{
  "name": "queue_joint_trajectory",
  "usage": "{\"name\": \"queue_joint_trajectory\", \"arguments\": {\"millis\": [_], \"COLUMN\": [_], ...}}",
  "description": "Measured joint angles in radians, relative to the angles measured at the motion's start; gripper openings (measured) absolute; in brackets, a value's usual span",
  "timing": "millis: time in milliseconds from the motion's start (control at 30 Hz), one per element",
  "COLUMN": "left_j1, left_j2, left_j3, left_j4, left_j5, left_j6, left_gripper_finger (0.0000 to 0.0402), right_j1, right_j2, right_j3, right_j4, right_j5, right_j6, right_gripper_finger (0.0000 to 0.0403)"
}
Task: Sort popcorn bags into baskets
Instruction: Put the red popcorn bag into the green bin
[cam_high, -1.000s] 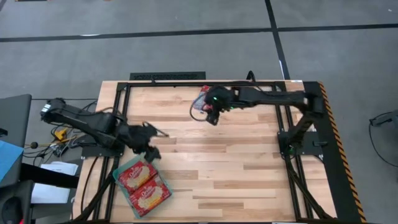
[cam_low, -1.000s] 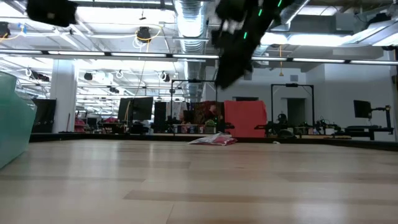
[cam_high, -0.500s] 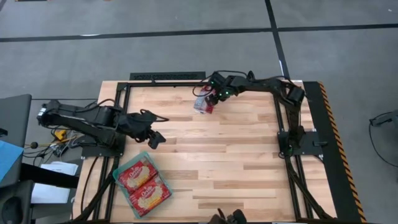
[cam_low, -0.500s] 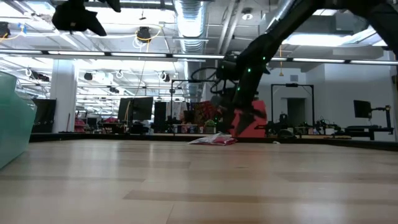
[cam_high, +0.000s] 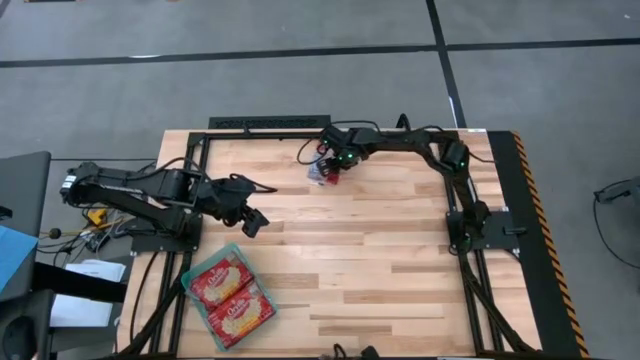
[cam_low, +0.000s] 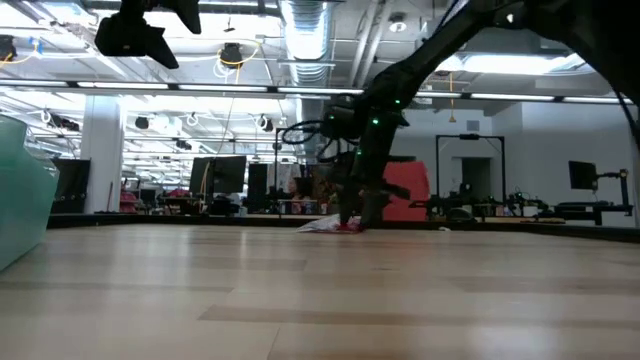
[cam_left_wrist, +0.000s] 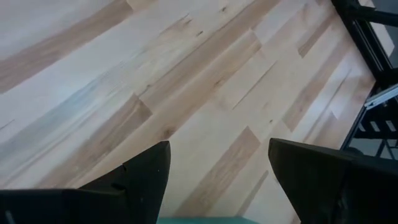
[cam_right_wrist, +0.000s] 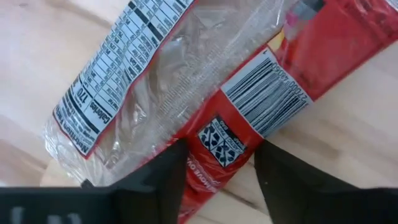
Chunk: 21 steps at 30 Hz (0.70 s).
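1. One bag lies at the far edge of the desk (cam_high: 380, 250): a popcorn bag (cam_right_wrist: 261, 106), back up, part red and part clear film, and the right tool (cam_high: 327, 168) is down on it with its jaws part open astride the red part's end, not yet closed
2. One risk: the jaws may pinch only the red part of the wrapper and drag the clear film along
3. Another risk: the film looks slick and the bite is near one end, so the bag may slip out or swing on lifting
4. Two squarish packets (cam_high: 228, 292) already lie abreast in the single teal basket (cam_high: 196, 313) at the near left corner; it looks full, so a third may overhang and slide off
5. One left tool (cam_high: 250, 222) hangs open and empty above bare desk, between basket and bag
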Motion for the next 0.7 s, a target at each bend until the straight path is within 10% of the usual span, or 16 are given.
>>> {"name": "queue_joint_trajectory", "arguments": {"millis": [300, 700], "left_j1": [0.010, 0.010], "left_j2": [0.000, -0.001], "left_j3": [0.000, -0.018], "left_j4": [0.000, 0.020], "left_j5": [-0.015, -0.139], "left_j6": [0.035, -0.118], "left_gripper_finger": [0.0259, 0.0259], "right_j1": [0.041, 0.106], "right_j2": [0.022, -0.124], "right_j3": [0.066, 0.059], "right_j4": [-0.084, -0.197], "right_j5": [-0.068, -0.108], "right_j6": [-0.032, -0.077], "right_gripper_finger": [0.0020, 0.0005]}}
